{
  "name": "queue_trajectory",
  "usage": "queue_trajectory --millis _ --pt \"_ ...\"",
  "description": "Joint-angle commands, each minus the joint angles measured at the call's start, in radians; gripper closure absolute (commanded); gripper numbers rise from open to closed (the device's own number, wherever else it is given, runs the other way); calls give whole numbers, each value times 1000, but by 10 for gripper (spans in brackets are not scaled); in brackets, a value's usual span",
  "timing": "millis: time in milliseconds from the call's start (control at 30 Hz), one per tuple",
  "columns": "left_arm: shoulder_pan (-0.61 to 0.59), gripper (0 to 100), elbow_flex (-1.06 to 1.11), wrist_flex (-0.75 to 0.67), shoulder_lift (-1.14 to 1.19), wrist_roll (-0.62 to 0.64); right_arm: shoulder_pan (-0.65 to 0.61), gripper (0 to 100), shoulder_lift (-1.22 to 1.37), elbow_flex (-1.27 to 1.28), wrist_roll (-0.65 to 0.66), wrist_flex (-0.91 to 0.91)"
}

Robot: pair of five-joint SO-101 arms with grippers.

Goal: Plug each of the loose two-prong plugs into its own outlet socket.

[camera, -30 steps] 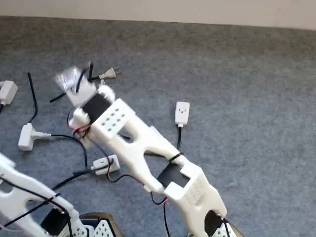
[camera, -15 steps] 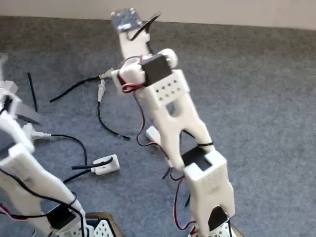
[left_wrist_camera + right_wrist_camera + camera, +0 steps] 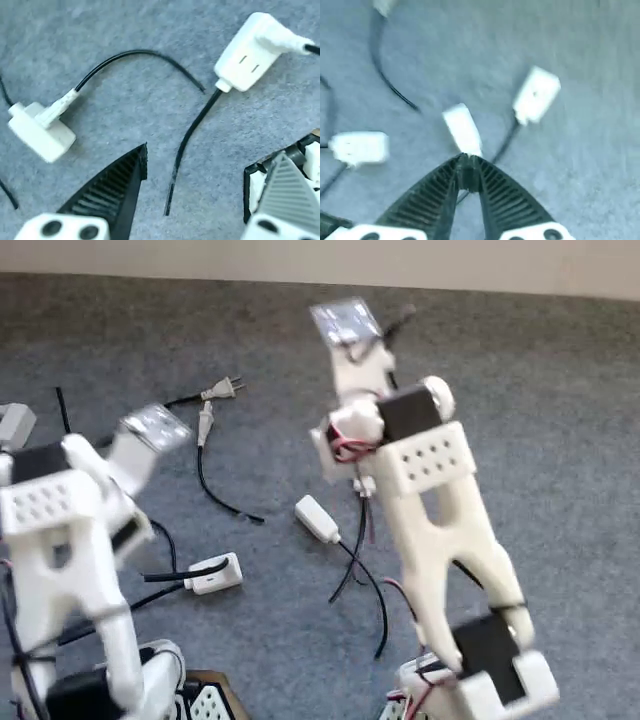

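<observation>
My left tool (image 3: 212,154) gapes wide over the grey carpeted counter (image 3: 125,95), with an outlet socket (image 3: 245,55) near it. My right tool (image 3: 467,162) is pinched closed on nothing, its tips beside a white adapter (image 3: 462,127). The two-prong plug (image 3: 222,390) lies well apart.

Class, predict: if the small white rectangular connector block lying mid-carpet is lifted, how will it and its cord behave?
The small white rectangular connector block looks rigid and probably light, so it should lift without bending. Its thin black cord lies in loose curves, so it would likely dangle and drag.
</observation>
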Motion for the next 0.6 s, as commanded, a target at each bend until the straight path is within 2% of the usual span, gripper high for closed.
queue_trajectory --millis 0,167,300,433,567 --pt "88 631 168 -104 -113 -21 124 991 -278 496 63 -239" --pt "120 631 275 -172 -101 -135 188 991 -608 984 126 -499" --pt "179 631 340 -232 -101 -140 185 991 -839 1276 138 -625" --pt "246 631 415 -339 -101 -140 185 991 -995 1457 138 -697" --pt "315 631 490 -496 -101 -81 185 991 -1082 1547 138 -716"
